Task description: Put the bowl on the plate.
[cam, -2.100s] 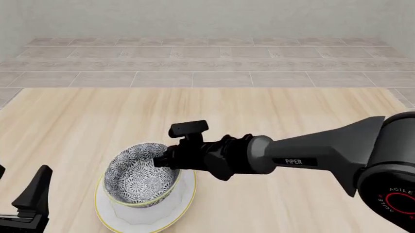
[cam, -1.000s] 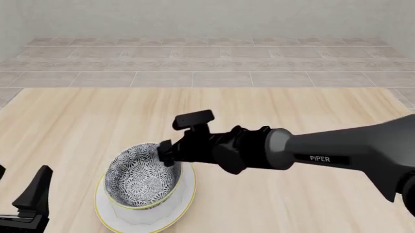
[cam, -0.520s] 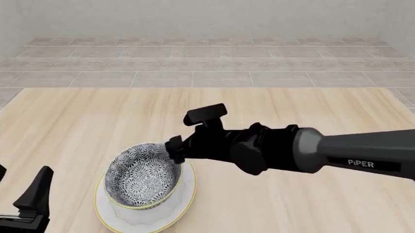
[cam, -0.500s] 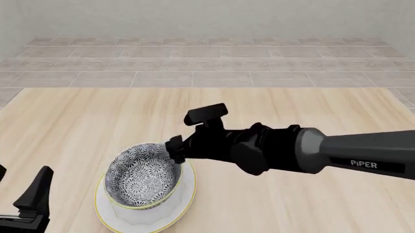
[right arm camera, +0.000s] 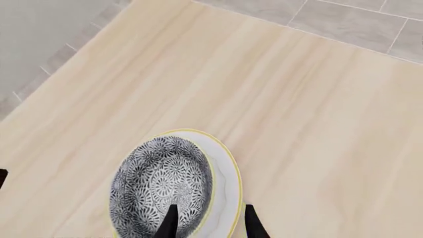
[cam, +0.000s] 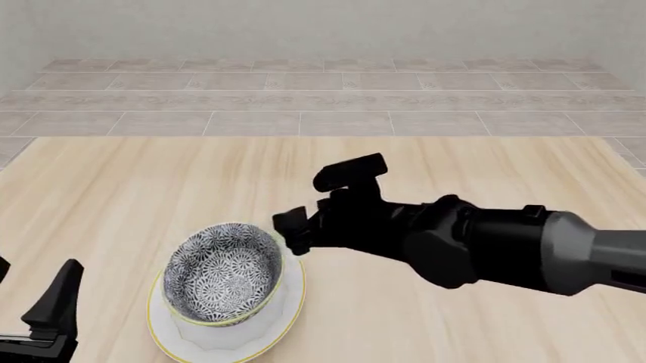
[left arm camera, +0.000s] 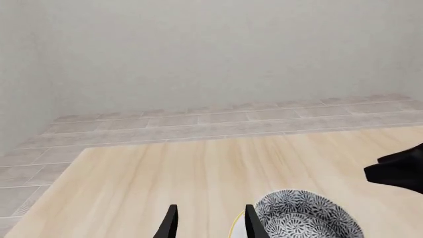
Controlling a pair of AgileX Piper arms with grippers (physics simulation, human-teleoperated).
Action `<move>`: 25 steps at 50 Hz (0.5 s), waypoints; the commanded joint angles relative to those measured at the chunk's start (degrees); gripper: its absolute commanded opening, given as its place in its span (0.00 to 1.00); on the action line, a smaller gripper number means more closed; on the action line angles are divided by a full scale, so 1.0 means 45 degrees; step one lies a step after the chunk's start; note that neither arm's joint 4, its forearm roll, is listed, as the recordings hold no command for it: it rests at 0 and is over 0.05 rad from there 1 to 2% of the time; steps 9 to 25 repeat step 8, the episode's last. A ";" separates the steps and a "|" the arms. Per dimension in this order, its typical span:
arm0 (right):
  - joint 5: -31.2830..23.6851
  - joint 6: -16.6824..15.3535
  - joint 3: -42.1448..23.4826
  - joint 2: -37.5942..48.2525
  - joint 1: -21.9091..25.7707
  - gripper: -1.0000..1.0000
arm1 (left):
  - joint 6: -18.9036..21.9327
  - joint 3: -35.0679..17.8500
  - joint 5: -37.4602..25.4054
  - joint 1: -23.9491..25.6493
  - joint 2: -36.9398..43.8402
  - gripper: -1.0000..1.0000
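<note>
Front view shows the bowl (cam: 223, 273) already sitting on the plate (cam: 290, 299), near the left front of the tabletop (cam: 454, 174). It sits off centre, toward the plate's left side, with a wider strip of white showing on the right. The right gripper (cam: 290, 231) hangs just beside the bowl's rim, apart from it, and in the right wrist view its jaws are parted with nothing between them, straddling the bowl and plate edges from above. The left gripper (left arm camera: 208, 223) waits low at the left, jaws apart and empty. By my reading the placing is done; only pulling the right arm clear seems left.
</note>
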State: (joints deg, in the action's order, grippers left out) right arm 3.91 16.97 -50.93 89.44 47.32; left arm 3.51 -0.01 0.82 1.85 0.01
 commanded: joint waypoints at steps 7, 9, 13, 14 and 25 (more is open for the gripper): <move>0.0873 0.0377 0.1186 -0.0656 -0.0006 1.00 | 0.0007 0.0001 0.0033 -0.0047 0.0000 1.00; 0.1087 0.0531 0.1414 -0.0734 0.0025 1.00 | -0.0019 0.0001 0.0048 -0.0056 0.0000 1.00; 0.1087 0.0531 0.1414 -0.0734 0.0025 1.00 | -0.0019 0.0001 0.0048 -0.0056 0.0000 1.00; 0.1087 0.0531 0.1414 -0.0734 0.0025 1.00 | -0.0019 0.0001 0.0048 -0.0056 0.0000 1.00; 0.1087 0.0531 0.1414 -0.0734 0.0025 1.00 | -0.0019 0.0001 0.0048 -0.0056 0.0000 1.00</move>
